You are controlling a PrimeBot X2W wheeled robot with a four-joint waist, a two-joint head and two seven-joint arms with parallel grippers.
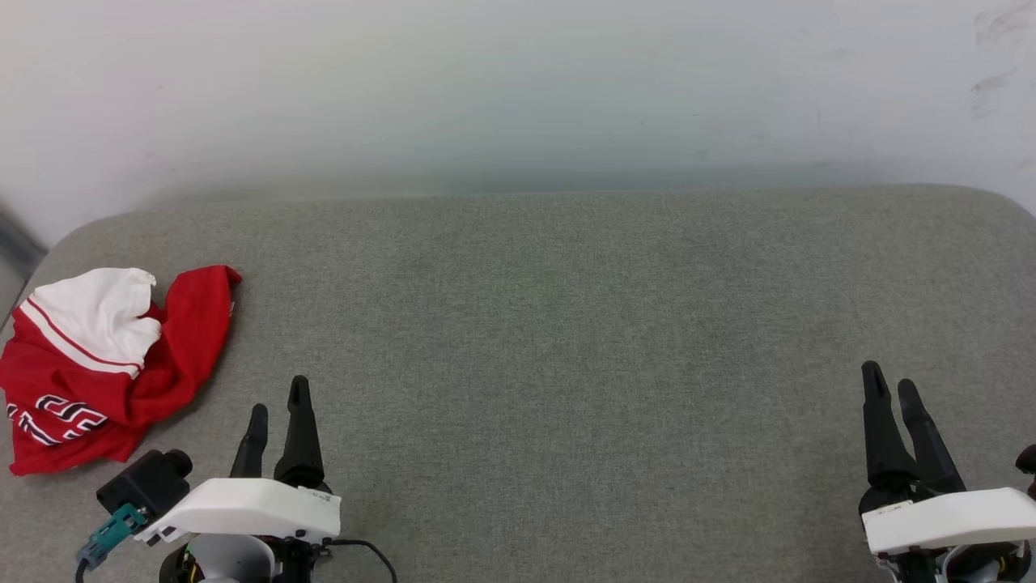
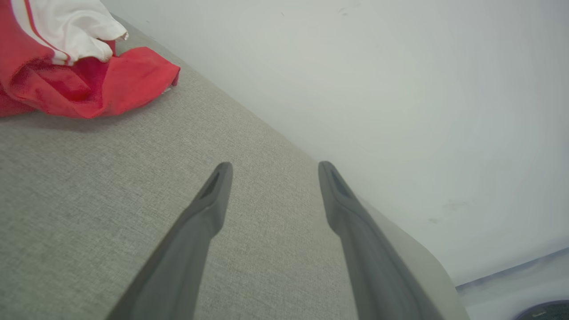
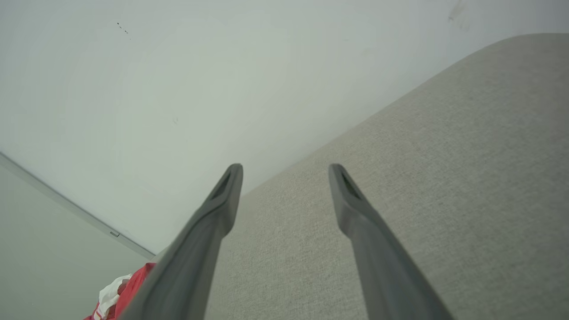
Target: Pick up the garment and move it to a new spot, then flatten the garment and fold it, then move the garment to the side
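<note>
Left gripper (image 1: 279,395), open and empty near the shirt (image 1: 97,364), is probably reaching for it next; right gripper (image 1: 888,376) is idling open and empty, well apart from the shirt.

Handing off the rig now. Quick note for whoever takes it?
Left pincer: open, empty, over the grey surface, beside the jersey but apart from it.
Right pincer: open, empty, at the far right.
The jersey: crumpled heap at the surface's left edge, neither pincer touching it.
Done: nothing that shows; it is not flat, not folded.
Left: pick up, move, flatten, fold, set aside.
</note>
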